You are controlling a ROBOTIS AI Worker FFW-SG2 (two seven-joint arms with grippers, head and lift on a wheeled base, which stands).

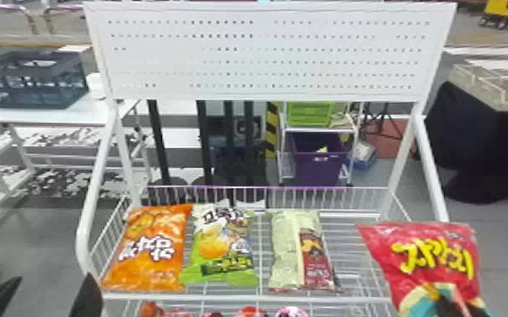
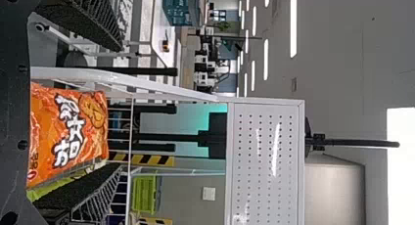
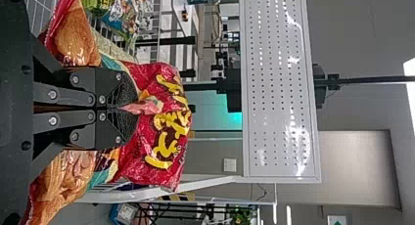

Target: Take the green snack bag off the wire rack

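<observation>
The green snack bag (image 1: pixel 222 248) lies on the wire rack (image 1: pixel 249 299), between the orange bag and a pale green and maroon one. My left gripper (image 1: pixel 46 291) is open at the lower left of the head view, left of the orange bag. In the left wrist view, the left gripper (image 2: pixel 80 110) has its fingers wide apart, with the orange bag beyond them and a strip of the green bag (image 2: pixel 54 187) beside it. A red snack bag (image 1: pixel 439 265) is at the rack's right side; in the right wrist view my right gripper (image 3: pixel 120 108) is shut on its pinched middle.
The orange bag (image 1: pixel 149 248) and the pale green and maroon bag (image 1: pixel 301 251) flank the green one. A white perforated panel (image 1: pixel 266 55) and slanted side posts frame the rack. More packages lie on a lower level. A dark crate (image 1: pixel 33 80) stands on a table at left.
</observation>
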